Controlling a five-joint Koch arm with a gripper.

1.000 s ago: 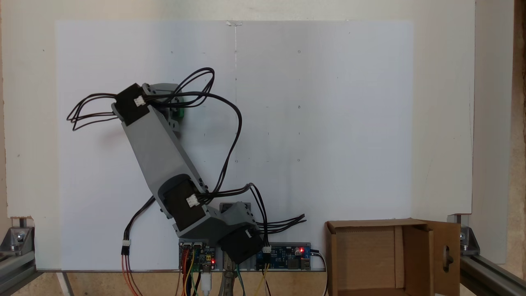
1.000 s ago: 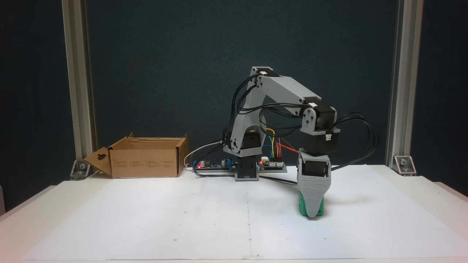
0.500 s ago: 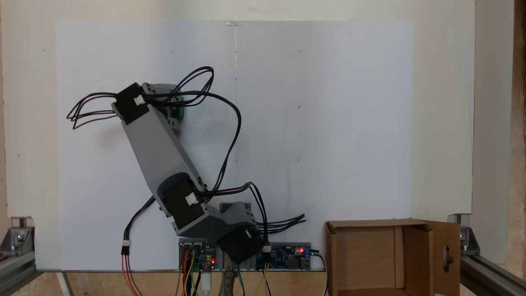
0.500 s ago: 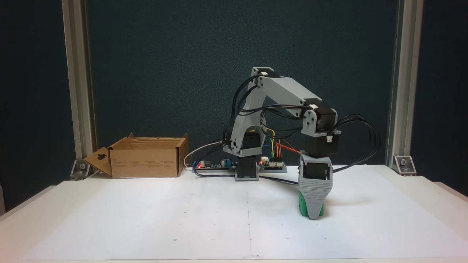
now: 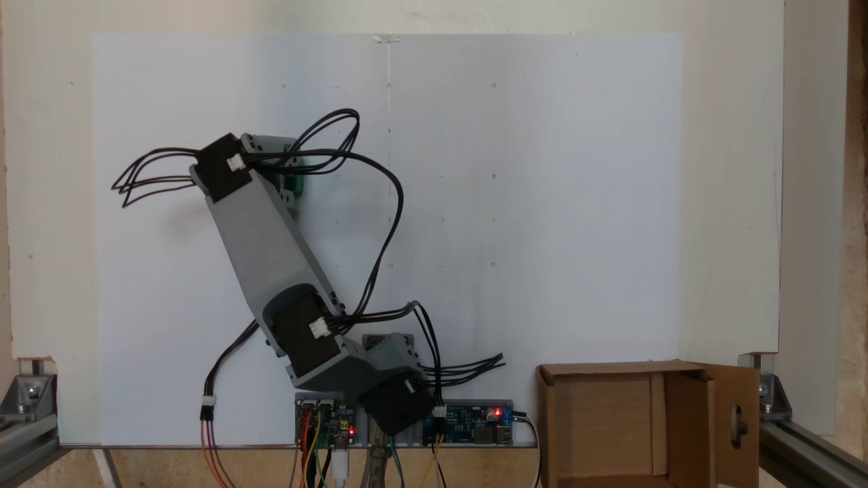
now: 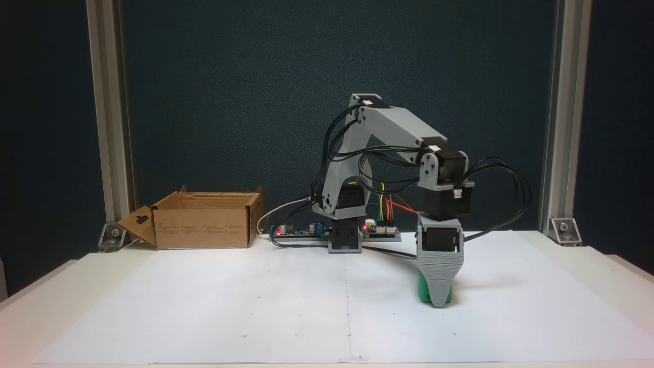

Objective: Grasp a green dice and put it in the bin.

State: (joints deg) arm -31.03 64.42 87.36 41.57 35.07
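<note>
Since a second ago the arm has reached out slightly; the gripper [image 6: 437,301] stands over the green dice [image 6: 422,290] on the white paper [image 6: 255,306], one jaw hiding the other, so I cannot tell its grip; grasping is in hand; next, lift and carry to the bin [image 6: 204,225], well apart.

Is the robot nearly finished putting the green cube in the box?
Not yet. Done so far: the arm has reached the small bright green plastic dice on the white paper, and the grey pincer is down around it. Whether the grip is firm cannot be told, since one jaw hides the other. Left to do: lift the dice, carry it across to the brown cardboard box, which looks empty from above, and drop it in.
</note>
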